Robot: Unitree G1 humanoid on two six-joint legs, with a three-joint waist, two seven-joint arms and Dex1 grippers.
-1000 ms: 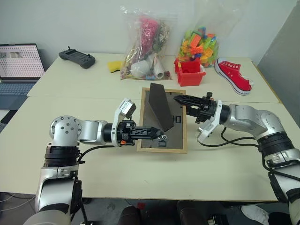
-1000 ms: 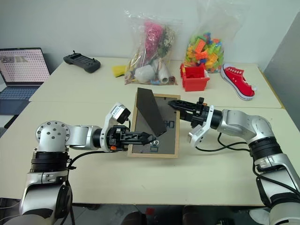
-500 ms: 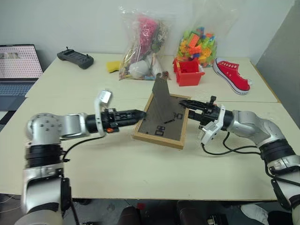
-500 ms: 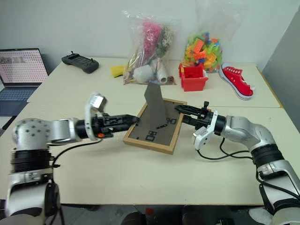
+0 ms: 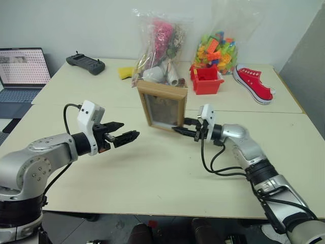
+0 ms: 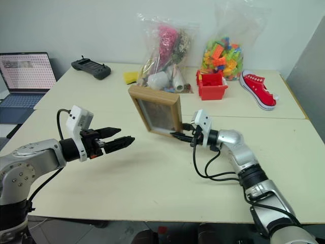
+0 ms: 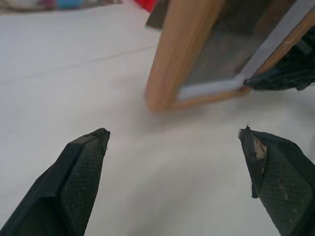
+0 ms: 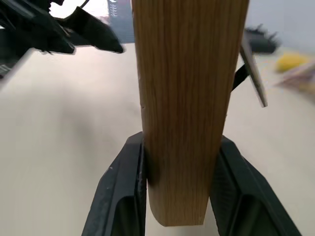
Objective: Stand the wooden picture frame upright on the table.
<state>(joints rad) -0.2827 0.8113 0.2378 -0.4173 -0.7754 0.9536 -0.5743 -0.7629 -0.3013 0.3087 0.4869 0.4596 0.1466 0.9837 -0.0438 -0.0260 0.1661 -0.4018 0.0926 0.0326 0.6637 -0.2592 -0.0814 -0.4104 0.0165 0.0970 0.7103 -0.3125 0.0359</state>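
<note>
The wooden picture frame [image 5: 163, 105] is held in the air above the table [image 5: 152, 175], its glazed front turned toward me. My right gripper [image 5: 179, 130] is shut on the frame's lower right corner; in the right wrist view both fingers [image 8: 123, 187] press the light wood edge [image 8: 187, 98] between them. A thin grey back stand [image 8: 252, 69] juts out behind the frame. My left gripper [image 5: 129, 130] hangs open a little to the left of the frame, apart from it, with nothing between its fingers [image 7: 81, 167]. The left wrist view looks at the frame's lower corner [image 7: 170, 83].
At the back of the table are a laptop [image 5: 23, 68], a black controller [image 5: 85, 63], a plastic bag of odds and ends [image 5: 157, 46], a bag of coloured bricks [image 5: 216, 46], a red bin [image 5: 205, 79] and a red shoe [image 5: 252, 81].
The frame has gone from being held above the table with its back toward me to being held roughly upright, still in the air, with its front toward me. My left gripper has opened, let go and drawn back to the left. The right gripper keeps its grip.
</note>
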